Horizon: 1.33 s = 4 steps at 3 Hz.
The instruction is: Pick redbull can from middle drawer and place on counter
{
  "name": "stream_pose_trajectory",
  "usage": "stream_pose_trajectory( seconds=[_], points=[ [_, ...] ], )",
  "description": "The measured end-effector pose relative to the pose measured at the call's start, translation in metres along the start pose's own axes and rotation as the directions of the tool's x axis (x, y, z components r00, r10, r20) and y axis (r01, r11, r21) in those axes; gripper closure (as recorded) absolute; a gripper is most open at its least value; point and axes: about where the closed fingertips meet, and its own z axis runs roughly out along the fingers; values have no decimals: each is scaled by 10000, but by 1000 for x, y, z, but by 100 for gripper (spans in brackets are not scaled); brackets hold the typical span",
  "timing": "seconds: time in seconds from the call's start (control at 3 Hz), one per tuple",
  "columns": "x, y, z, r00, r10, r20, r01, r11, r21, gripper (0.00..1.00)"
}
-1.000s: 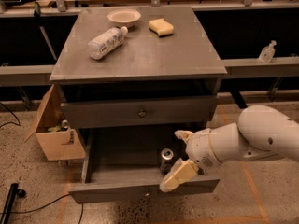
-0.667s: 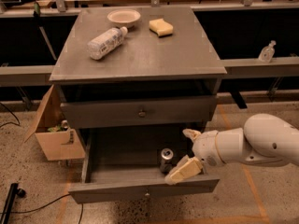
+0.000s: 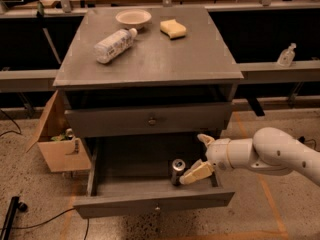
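The slim, silvery can (image 3: 177, 171) stands upright in the open drawer (image 3: 150, 204), a shallow grey tray. The smooth cream gripper (image 3: 191, 158) is just right of it, fingers spread apart. The flat, scuffed grey counter (image 3: 165, 59) lies above.

The middle drawer (image 3: 155, 202) is pulled out, and its floor is bare left of the redbull can (image 3: 177, 170). The gripper (image 3: 191, 158) fills the right side, fingers spread wide. The upper drawer (image 3: 150, 120) hangs over the back. The counter (image 3: 165, 64) has room in front — a bottle (image 3: 114, 45), bowl (image 3: 133, 18) and sponge (image 3: 173, 28) crowd the back.
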Motion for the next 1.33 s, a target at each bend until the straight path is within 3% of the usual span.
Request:
stream_pose_trajectory(
  seconds=[0.33, 0.67, 1.33],
  points=[
    [38, -16, 37, 10000, 72, -46, -73, 9997, -250, 0],
    [72, -44, 61, 9987, 165, -482, -175, 9996, -213, 0],
    [107, -86, 83, 9948, 603, -823, -595, 9982, 124, 0]
  ],
)
